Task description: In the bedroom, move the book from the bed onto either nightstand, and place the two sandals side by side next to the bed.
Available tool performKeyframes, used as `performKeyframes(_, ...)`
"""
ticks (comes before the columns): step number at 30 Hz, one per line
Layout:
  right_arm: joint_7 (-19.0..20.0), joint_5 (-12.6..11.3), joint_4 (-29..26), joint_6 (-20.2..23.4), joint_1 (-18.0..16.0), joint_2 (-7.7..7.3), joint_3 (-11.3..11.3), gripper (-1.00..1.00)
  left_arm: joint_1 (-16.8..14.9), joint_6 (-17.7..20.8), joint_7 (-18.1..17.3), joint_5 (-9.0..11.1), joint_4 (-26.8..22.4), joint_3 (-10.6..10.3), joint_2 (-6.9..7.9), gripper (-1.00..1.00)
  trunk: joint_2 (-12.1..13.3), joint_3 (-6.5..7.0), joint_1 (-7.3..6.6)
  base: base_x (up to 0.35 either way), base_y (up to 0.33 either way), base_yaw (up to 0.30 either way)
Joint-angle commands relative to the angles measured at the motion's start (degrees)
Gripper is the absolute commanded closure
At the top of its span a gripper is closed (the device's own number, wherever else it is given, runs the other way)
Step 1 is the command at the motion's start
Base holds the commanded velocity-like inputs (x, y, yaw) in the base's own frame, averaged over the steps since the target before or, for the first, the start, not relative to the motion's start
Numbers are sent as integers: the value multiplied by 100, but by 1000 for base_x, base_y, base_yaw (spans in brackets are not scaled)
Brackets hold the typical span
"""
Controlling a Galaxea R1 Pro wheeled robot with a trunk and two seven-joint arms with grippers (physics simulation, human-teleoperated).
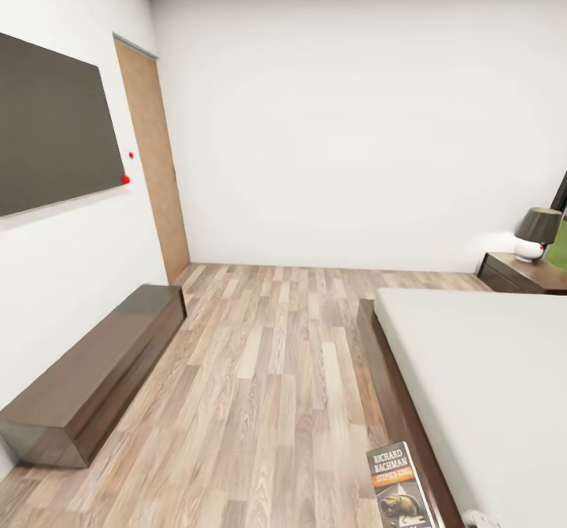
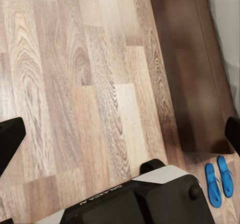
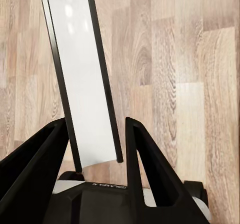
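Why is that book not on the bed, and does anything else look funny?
The thin dark paperback book is pinched between the right gripper fingers, held over the wood-plank floor. The two bright blue sandals already lie side by side beside the dark-brown bed frame. Nothing else looks odd.

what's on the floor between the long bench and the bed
Bare wood floor separates the bench from the bed in the head view.
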Motion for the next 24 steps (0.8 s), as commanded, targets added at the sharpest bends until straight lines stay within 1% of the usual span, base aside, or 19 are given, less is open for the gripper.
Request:
performKeyframes(1, 25, -42, 11, 13, -10, 31, -28, 100, -6, -11, -21, 58, 8, -32, 2, -100, -11, -12, 6, 330, 0, 0)
performKeyframes(4, 25, -41, 13, 13, -9, 78, -30, 100, -6, -11, -21, 58, 8, -32, 1, -100, -11, -12, 6, 330, 0, 0)
performKeyframes(24, 45, -39, 8, 20, -10, 88, -38, 100, -6, -11, -21, 58, 8, -32, -1, -100, -11, -12, 6, 330, 0, 0)
